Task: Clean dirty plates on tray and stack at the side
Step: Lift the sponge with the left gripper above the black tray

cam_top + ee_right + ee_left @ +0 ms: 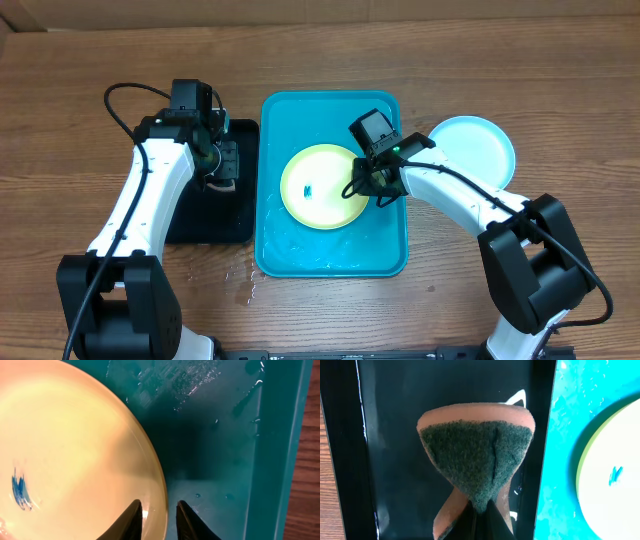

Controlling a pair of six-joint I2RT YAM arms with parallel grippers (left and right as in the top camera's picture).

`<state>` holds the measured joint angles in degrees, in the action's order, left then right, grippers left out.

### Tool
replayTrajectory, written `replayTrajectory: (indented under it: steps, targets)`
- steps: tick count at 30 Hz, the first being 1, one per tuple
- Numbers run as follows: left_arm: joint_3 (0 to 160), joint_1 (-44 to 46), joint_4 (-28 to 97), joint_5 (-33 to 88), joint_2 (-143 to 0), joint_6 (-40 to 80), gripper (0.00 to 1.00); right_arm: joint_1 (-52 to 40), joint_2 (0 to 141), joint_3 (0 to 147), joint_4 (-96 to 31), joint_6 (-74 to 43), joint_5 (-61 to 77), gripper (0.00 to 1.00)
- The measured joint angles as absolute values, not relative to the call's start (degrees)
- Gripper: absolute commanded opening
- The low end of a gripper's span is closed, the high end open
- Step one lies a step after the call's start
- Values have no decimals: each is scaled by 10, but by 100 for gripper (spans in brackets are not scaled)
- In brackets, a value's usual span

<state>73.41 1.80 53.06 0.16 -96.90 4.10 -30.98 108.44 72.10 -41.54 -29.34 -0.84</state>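
A pale yellow-green plate [325, 200] with a blue smudge at its centre lies in the bright cyan tray [300, 250]. My right gripper [375, 185] sits at the plate's right rim. In the right wrist view its fingers [157, 505] are open astride the rim of the plate [75, 450], one over the plate and one over the wet tray floor [225, 435]. A light cyan plate [470, 150] lies on the table to the right of the tray. A second yellow-green plate does not show. My left gripper [222, 170] is shut on a sponge [475, 455].
The sponge, orange with a dark green scrub face, hangs over a smaller black tray [205, 220] left of the cyan tray. The left wrist view shows the black tray [400, 435], the cyan tray's edge [560, 435] and the plate [615, 510]. Water drops lie by the tray's front left corner.
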Motion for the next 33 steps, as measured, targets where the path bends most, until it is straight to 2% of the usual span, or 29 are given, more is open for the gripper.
replayTrajectory:
  steps: [8,20,32,33]
  targets:
    - [734,18,530,2,-969,41,4,-307,1086,721,-415,-294,-9,19]
    - [734,18,530,2,-969,41,4,-301,1095,721,-415,-296,-8,4]
    - [734,18,529,2,-969,41,4,-301,1095,721,-423,-356,-9,4]
    - [734,18,529,2,-969,41,4,-301,1095,721,-423,-361,-9,8]
